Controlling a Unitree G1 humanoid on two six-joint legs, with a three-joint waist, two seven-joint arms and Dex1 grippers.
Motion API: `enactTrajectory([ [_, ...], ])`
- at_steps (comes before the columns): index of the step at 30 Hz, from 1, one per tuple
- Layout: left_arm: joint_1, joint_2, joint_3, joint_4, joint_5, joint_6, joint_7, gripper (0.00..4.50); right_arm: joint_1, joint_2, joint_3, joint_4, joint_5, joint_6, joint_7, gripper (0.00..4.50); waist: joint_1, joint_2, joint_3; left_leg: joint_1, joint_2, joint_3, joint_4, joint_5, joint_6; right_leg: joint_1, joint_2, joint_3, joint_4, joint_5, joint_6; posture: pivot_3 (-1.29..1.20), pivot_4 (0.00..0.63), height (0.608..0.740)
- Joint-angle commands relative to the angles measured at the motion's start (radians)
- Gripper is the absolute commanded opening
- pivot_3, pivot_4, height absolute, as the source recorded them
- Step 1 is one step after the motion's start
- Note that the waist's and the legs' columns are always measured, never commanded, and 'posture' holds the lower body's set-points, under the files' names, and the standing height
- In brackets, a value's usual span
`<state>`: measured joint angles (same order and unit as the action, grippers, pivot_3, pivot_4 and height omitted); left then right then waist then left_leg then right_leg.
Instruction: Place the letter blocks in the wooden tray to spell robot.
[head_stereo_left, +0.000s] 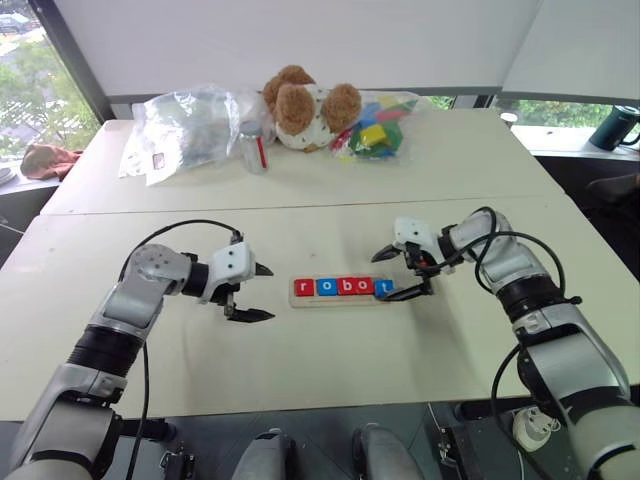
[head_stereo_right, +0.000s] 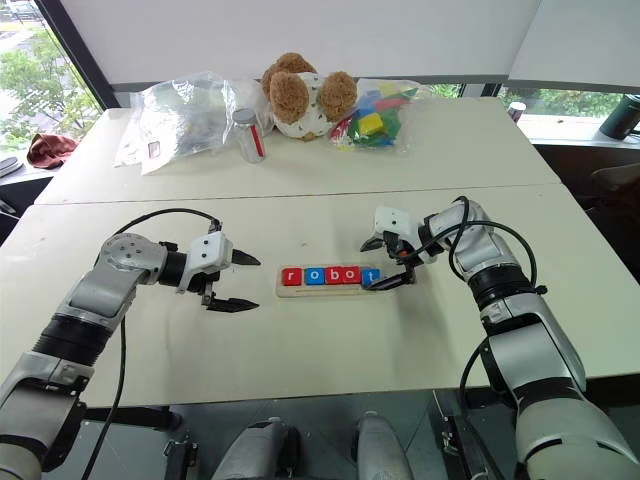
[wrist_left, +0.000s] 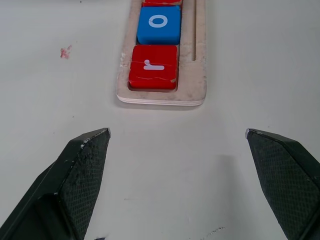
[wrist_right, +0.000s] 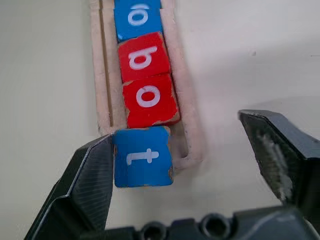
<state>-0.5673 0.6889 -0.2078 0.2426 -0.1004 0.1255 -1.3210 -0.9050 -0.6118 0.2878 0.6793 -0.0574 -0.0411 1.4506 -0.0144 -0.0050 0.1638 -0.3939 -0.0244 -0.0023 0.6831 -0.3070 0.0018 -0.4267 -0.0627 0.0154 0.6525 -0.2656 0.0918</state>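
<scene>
Left eye view: wooden tray (head_stereo_left: 341, 291) lying mid-counter (head_stereo_left: 300, 350) between both arms, carrying the letter blocks (head_stereo_left: 341, 287) in one row reading r, o, b, o, t. Left end effector (head_stereo_left: 256, 293) just off the tray's r end, jaws spread wide, holding nothing. Right end effector (head_stereo_left: 397, 274) straddling the t end, likewise wide open, nothing gripped. Far back, a teddy bear (head_stereo_left: 304, 105), a bag of toy blocks (head_stereo_left: 377, 128), a clear plastic bag (head_stereo_left: 187, 128) and a small jar (head_stereo_left: 252, 146), well apart from the work.

Left wrist view: red r block (wrist_left: 153, 66) and blue o block (wrist_left: 159, 22) seated flat in the slot.

Right wrist view: blue t block (wrist_right: 143, 156) overhanging the tray's end, apparently not fully seated, one finger (wrist_right: 85, 190) touching its side. Probably just released; a small nudge likely needed to seat it.
</scene>
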Motion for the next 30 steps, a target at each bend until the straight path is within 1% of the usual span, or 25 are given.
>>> enactTrajectory([
  [1,-0.016,0.011,0.034,-0.003,-0.022,-0.004,0.007,4.5,-0.015,-0.03,-0.057,-0.072,0.035,0.022,-0.02,4.43,0.0,0.0,0.0,0.0,0.0,0.0,0.0,0.0,0.0,0.0,0.0,0.0,0.0,0.0,0.0,0.0,0.15,0.74],
  [5,-0.022,0.005,0.03,0.004,-0.023,-0.003,0.012,4.5,0.013,-0.045,-0.052,-0.088,0.026,0.019,-0.028,4.43,0.001,0.0,0.0,0.0,0.0,0.0,0.0,-0.001,0.002,0.0,0.0,0.0,0.0,0.0,0.0,0.0,0.15,0.74],
  [9,-0.019,0.011,0.033,-0.004,-0.027,0.005,0.014,4.5,0.051,-0.113,-0.067,-0.136,0.025,0.04,-0.024,4.43,0.002,0.0,0.0,0.0,0.0,0.0,0.0,-0.001,0.002,0.0,0.0,0.0,0.0,0.0,0.0,0.0,0.15,0.74],
  [13,-0.017,0.015,0.036,-0.004,-0.031,0.01,0.02,4.5,0.069,-0.15,-0.068,-0.111,0.008,0.012,-0.065,4.43,0.001,0.0,0.0,-0.001,0.0,0.0,0.0,-0.001,0.002,0.0,0.0,0.0,-0.001,0.0,0.0,0.0,0.15,0.74],
  [22,-0.023,0.006,0.038,-0.005,-0.036,0.026,0.034,4.5,0.063,-0.106,-0.048,-0.055,-0.008,-0.019,-0.127,4.43,-0.002,0.0,0.0,0.0,0.0,0.0,0.0,-0.001,0.003,0.0,0.0,0.0,-0.001,0.0,0.0,0.0,0.15,0.74],
  [30,0.003,0.014,0.051,-0.04,-0.047,0.051,0.056,4.5,0.035,-0.063,-0.046,-0.003,-0.016,-0.037,-0.141,4.43,0.0,0.0,0.0,-0.001,0.0,0.0,0.0,-0.001,0.002,0.0,0.0,0.0,-0.001,0.0,0.0,0.0,0.15,0.74],
])
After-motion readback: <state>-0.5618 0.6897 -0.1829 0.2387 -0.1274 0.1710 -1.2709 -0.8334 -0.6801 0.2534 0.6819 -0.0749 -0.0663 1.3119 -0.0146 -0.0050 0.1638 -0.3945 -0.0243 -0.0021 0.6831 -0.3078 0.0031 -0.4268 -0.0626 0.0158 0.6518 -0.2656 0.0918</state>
